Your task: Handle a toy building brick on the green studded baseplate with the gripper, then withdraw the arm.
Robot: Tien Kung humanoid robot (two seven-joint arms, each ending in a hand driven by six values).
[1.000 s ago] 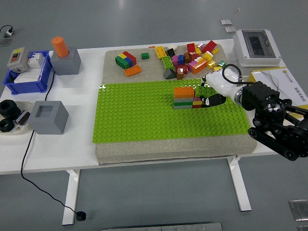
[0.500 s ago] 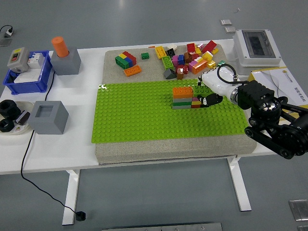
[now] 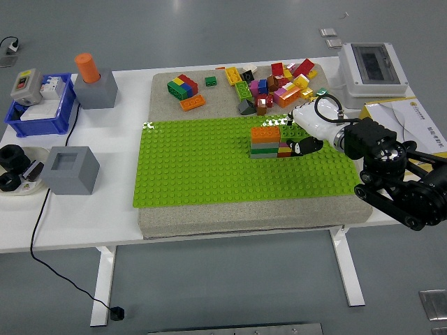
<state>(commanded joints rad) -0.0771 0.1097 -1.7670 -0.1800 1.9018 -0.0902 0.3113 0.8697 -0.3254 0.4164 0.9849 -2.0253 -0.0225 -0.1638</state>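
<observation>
A small stack of bricks [image 3: 266, 142], orange on top, is set on the green studded baseplate [image 3: 209, 167] right of centre, its long axis running left to right. The right hand [image 3: 305, 137] is laid against the stack's right end, where low bricks are partly hidden; whether its fingers are clamped cannot be told.

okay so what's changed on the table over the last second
The right hand and arm barely moved, staying against the small brick stack on the green baseplate. The stack and the loose brick pile have not moved.
</observation>
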